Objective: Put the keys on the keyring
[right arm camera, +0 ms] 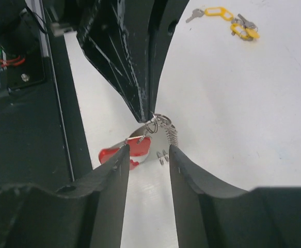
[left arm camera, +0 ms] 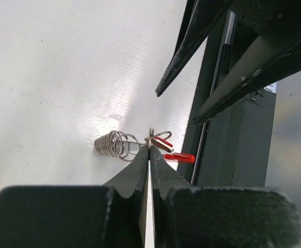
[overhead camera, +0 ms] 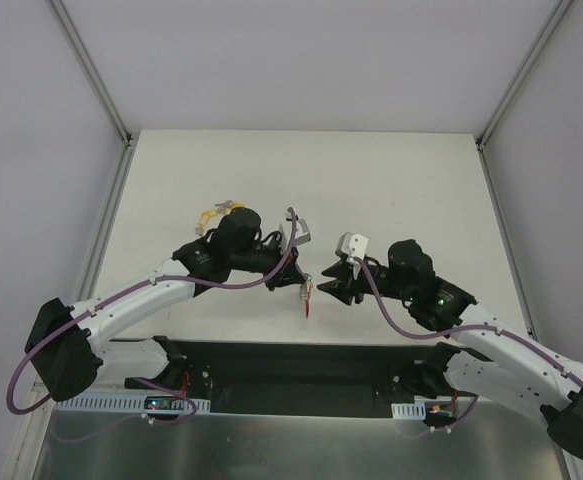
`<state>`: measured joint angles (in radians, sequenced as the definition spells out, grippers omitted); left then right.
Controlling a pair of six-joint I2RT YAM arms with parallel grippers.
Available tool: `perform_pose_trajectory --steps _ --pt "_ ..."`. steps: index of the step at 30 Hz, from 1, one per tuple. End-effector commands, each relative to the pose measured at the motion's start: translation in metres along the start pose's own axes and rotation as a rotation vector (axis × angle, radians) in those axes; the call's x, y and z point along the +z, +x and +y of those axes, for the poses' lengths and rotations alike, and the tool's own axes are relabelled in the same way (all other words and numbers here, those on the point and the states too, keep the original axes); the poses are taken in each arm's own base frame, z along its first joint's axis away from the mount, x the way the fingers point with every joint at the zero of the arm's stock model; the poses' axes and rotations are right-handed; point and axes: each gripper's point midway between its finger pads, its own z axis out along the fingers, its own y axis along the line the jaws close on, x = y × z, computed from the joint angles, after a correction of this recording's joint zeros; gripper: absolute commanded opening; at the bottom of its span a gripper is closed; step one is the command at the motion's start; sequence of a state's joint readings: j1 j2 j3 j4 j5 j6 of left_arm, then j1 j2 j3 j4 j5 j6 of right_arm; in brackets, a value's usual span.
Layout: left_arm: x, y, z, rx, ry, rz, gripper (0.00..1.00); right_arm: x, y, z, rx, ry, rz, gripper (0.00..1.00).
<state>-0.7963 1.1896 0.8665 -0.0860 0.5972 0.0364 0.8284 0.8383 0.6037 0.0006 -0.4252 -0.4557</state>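
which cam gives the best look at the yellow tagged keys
Right wrist: the yellow-tagged keys lie unobstructed on the table at the top right of the view, with tags and metal blades distinguishable. Top external shows them only as a tiny yellow cluster. Left wrist does not show them.

White table, black plate, small lit board.
The white table (overhead camera: 371, 180) spreads beneath and beyond the left gripper (overhead camera: 301, 282) and right gripper (overhead camera: 331, 283). A black plate (overhead camera: 291, 365) lies just on their base side. A small board (right arm camera: 0, 57) with a red light sits down-left of the right gripper.

bright even light, soft shadows, blurred near hand edges.
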Motion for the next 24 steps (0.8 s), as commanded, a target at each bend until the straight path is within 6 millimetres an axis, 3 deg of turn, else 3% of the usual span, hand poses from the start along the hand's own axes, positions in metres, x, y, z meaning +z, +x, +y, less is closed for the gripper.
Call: perform_pose_trajectory --steps 1,6,17,20,24 --pt "-0.006 -0.027 0.006 0.084 -0.039 -0.124 0.0 -0.004 -0.028 -0.006 0.103 0.061 -0.126 0.41" --pt "-0.005 -0.032 0.01 0.104 -0.055 -0.156 0.0 0.001 -0.033 -0.009 0.181 0.082 -0.152 0.43" --pt "-0.007 -0.04 0.007 0.129 -0.049 -0.196 0.0 0.016 -0.019 -0.024 0.169 0.141 -0.091 0.39" --pt "-0.008 -0.042 0.006 0.133 -0.046 -0.203 0.0 0.02 -0.016 -0.023 0.172 0.127 -0.083 0.32" --pt "-0.008 -0.043 0.006 0.138 -0.047 -0.219 0.0 0.022 -0.017 -0.017 0.165 0.089 -0.086 0.11"
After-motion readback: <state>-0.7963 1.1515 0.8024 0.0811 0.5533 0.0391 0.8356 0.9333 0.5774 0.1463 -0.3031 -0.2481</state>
